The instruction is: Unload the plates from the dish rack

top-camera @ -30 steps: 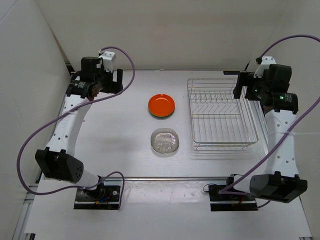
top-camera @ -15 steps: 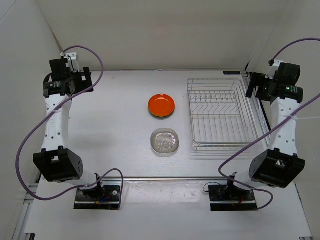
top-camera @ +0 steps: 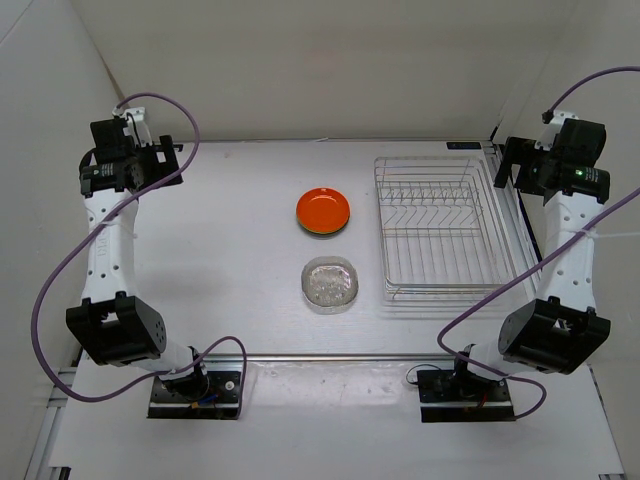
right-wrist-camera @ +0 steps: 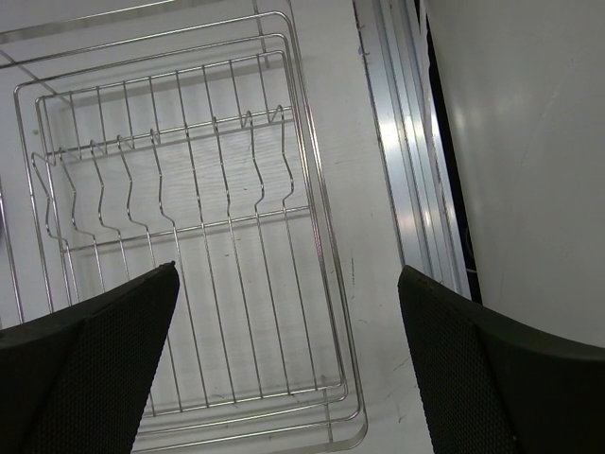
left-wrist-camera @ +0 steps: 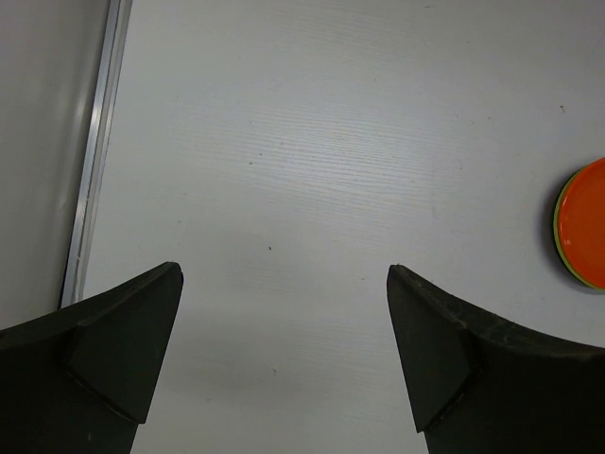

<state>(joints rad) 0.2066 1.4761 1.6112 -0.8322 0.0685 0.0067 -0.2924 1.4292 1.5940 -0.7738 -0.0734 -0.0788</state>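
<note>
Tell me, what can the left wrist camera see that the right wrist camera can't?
Only the left wrist camera sees the orange plate, peeking in at the right edge. Only the right wrist camera sees the dish rack, with no plates in the part it shows, and a metal rail beside it. Both see the white table and their own open fingers: the left gripper and the right gripper.

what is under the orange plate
A yellow-green plate: its rim peeks out beneath the orange plate in the left wrist view. The rest of it, and anything further below, is covered by the orange plate.
</note>
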